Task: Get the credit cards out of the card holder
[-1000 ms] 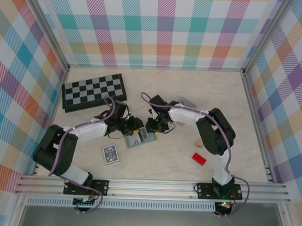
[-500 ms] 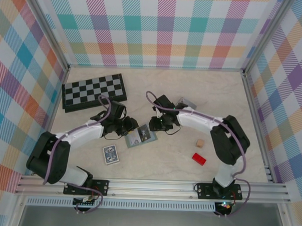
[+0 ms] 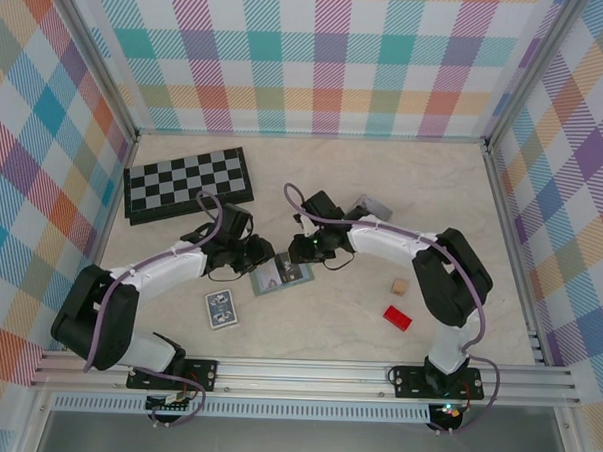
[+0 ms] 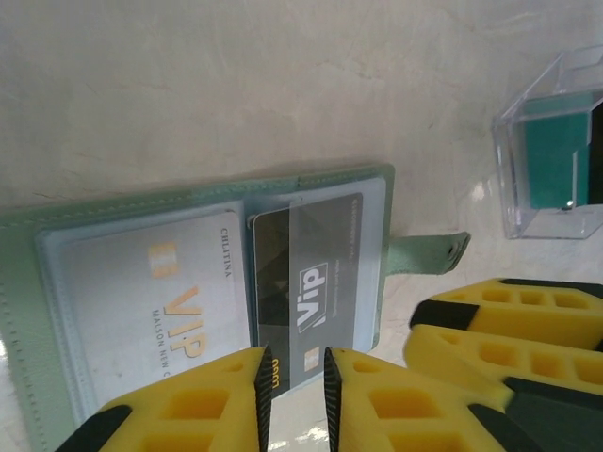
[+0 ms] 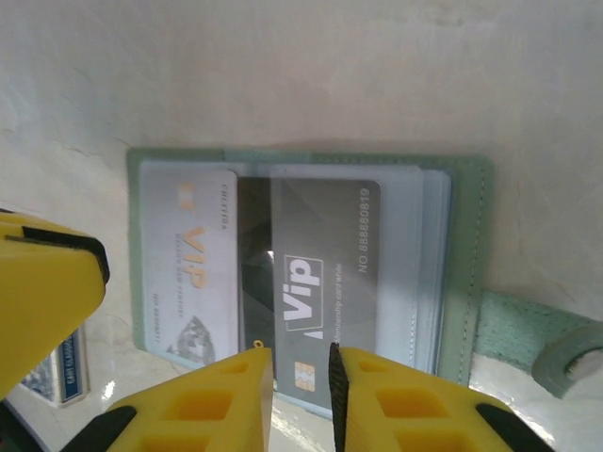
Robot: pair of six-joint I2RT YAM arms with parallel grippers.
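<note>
Card holder (image 3: 281, 276): lies open and flat near centre of table (image 3: 433, 192) in overhead view, strap tab (image 4: 429, 250) loose at one end. Holds pale card (image 4: 155, 297) fully sleeved in one panel. Holds dark card (image 4: 320, 273) in the other, mostly under clear sleeve, one bare strip beside the fold. Left gripper (image 4: 294, 372): sits at holder's 10 o'clock edge, fingers pinched to a narrow slit over dark card's near edge; cannot tell whether gripping, pressing or clear. Right gripper (image 5: 300, 372): sits at holder's 1 o'clock edge, same narrow slit over same card edge; grip likewise unclear. Chessboard (image 3: 188, 184) at 10 o'clock of holder, well apart; playing-card pack (image 3: 221, 309) at 8 o'clock, near; red block (image 3: 398, 318) at 4 o'clock.
</note>
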